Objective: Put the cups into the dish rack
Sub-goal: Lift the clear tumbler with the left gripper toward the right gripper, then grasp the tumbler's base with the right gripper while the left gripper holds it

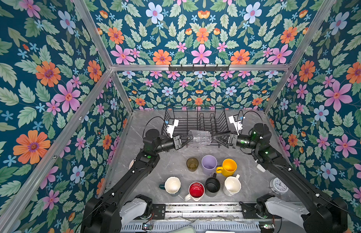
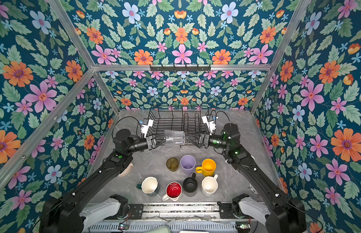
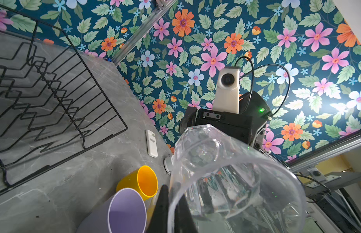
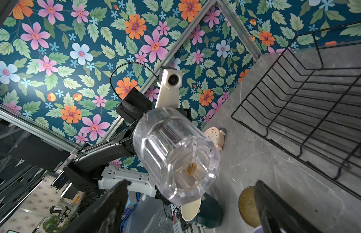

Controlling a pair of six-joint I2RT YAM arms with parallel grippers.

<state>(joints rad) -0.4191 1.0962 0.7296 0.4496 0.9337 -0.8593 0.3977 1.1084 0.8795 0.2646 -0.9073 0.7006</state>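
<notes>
A clear glass cup point(image 1: 199, 137) point(image 2: 174, 137) hangs on its side just in front of the black wire dish rack point(image 1: 197, 121) point(image 2: 175, 121). My left gripper point(image 1: 188, 139) point(image 3: 172, 193) is shut on its rim, one finger inside and one outside. My right gripper point(image 1: 215, 137) point(image 4: 191, 183) stands open, facing the glass's base point(image 4: 187, 171), with its fingertips to either side and not touching. On the table nearer the front stand an olive tumbler point(image 1: 192, 164), a lilac tumbler point(image 1: 209, 164), and yellow point(image 1: 229, 167), dark green point(image 1: 172, 185), red-lined white point(image 1: 196, 190), black point(image 1: 212, 185) and cream point(image 1: 232, 185) mugs.
A white alarm clock point(image 1: 278, 185) sits at the front right beside my right arm. A peach clock point(image 4: 214, 139) lies half hidden under my left arm. A small white device point(image 3: 151, 146) lies near the right wall. Floral walls close in three sides.
</notes>
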